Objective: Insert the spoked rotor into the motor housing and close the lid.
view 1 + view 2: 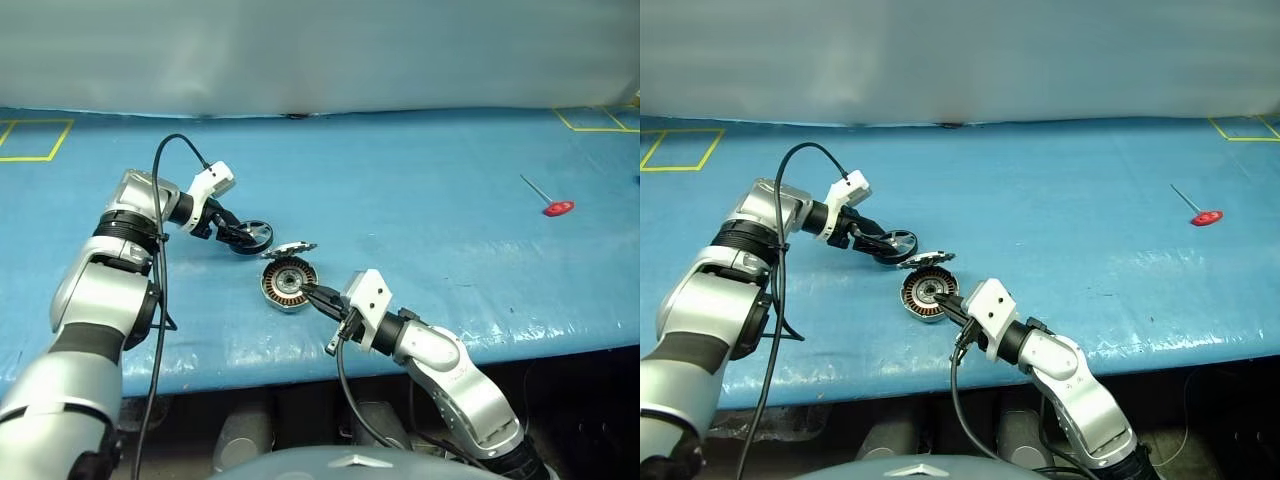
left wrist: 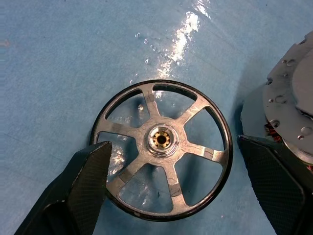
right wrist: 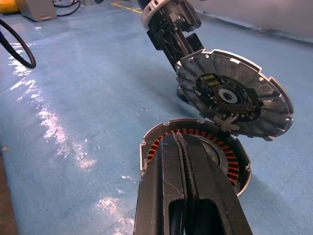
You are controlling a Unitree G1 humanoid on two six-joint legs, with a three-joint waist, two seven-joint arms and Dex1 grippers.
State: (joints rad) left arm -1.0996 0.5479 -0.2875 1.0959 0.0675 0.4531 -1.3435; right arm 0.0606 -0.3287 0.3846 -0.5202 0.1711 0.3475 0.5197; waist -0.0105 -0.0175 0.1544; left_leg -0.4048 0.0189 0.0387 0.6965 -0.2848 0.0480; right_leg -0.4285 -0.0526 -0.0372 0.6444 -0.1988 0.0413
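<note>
Not yet inserted: spoked rotor (image 2: 161,149) flat on surface (image 1: 430,180) beside motor housing (image 1: 288,283), lid (image 3: 234,95) raised; left claw (image 2: 181,186) spread wide around rotor, right claw (image 3: 185,196) pinched shut, empty, at housing

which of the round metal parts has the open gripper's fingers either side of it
The spoked rotor, the flat black-rimmed wheel lying apart on the blue mat: the left gripper straddles it. The motor housing and its raised lid don't.

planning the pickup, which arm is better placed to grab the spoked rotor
Left. Its open jaws straddle the spoked rotor on the table. The right gripper is shut, at the motor housing.
</note>
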